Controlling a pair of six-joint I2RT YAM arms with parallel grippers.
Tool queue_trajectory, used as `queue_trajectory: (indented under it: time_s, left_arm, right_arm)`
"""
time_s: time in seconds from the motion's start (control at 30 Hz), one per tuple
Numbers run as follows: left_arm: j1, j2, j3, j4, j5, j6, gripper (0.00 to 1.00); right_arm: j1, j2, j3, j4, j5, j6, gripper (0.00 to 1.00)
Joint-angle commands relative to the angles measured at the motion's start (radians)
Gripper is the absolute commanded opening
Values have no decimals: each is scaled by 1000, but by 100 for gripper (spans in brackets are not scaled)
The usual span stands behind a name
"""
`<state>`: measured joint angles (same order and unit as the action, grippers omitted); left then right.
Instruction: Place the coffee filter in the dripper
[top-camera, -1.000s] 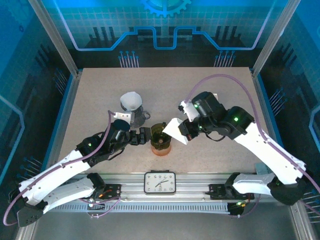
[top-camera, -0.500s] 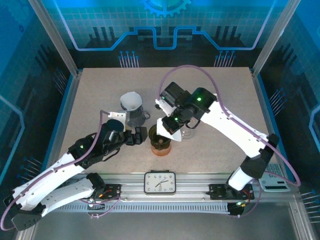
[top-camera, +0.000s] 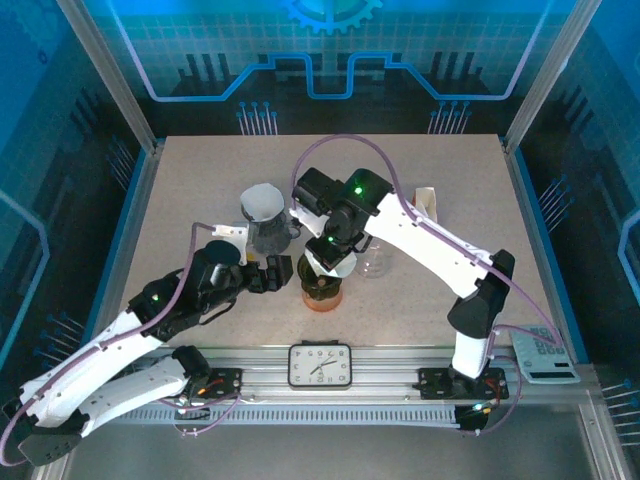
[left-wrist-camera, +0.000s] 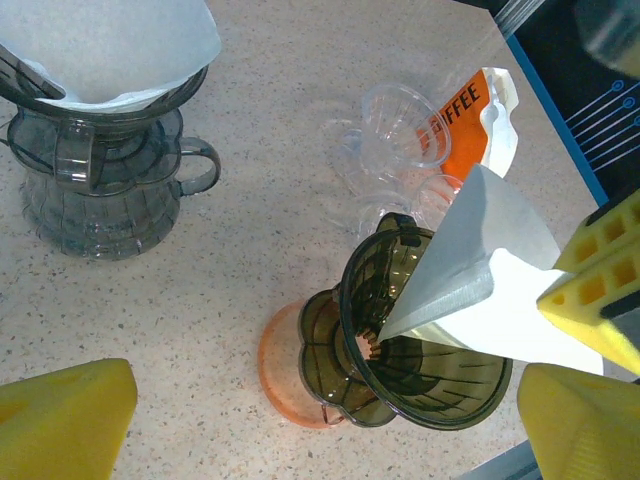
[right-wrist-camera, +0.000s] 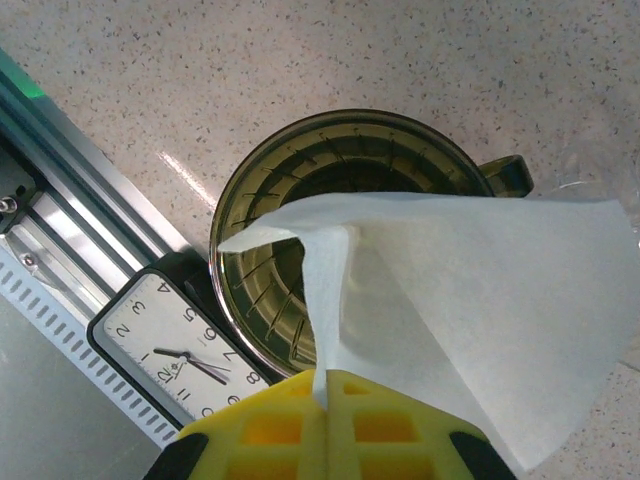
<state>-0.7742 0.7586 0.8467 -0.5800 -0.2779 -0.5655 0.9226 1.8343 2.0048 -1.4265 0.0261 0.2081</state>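
The dripper (top-camera: 322, 288) is dark olive plastic on an orange base, at the table's front middle. A white cone coffee filter (top-camera: 337, 264) hangs tilted over it, with my right gripper (top-camera: 336, 240) shut on its folded seam. In the left wrist view the coffee filter (left-wrist-camera: 487, 283) points its tip down inside the dripper's rim (left-wrist-camera: 357, 330). From the right wrist, the coffee filter (right-wrist-camera: 470, 300) covers half of the dripper (right-wrist-camera: 275, 265), pinched at my right gripper (right-wrist-camera: 325, 385). My left gripper (top-camera: 281, 272) stands open just left of the dripper, its fingers (left-wrist-camera: 62, 420) holding nothing.
A grey dripper stack (top-camera: 264, 222) with a white filter in it stands at the back left. A clear plastic cup (top-camera: 374, 262) sits right of the olive dripper, with an orange coffee bag (left-wrist-camera: 472, 112) beyond. A clock (top-camera: 320, 364) lies at the front rail.
My right arm has swung left with the filter, from right of the dripper to above it, its tip now in the mouth. The left gripper has stayed open beside the dripper.
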Motion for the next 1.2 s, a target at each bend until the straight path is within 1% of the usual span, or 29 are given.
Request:
queue_trajectory:
  time_s: [0.0, 0.17, 0.43, 0.8, 0.97, 1.17]
  left_arm:
    - [9, -13, -1, -15, 22, 27, 99]
    - [9, -15, -5, -15, 26, 26, 99]
    - [10, -15, -8, -16, 28, 25, 99]
    - [10, -10, -8, -19, 34, 16, 99]
    - [11, -7, -9, -20, 33, 4, 99]
    - [20, -14, -4, -23, 18, -29, 99]
  right_arm:
    - [17, 33, 29, -44, 2, -21, 0]
    - [18, 50, 1, -16, -9, -22, 0]
    - [19, 54, -100, 93, -50, -4, 0]
    - [18, 53, -163, 162, -49, 1, 0]
    - [18, 6, -182, 192, -40, 3, 18]
    - [19, -73, -237, 251, -41, 20, 32]
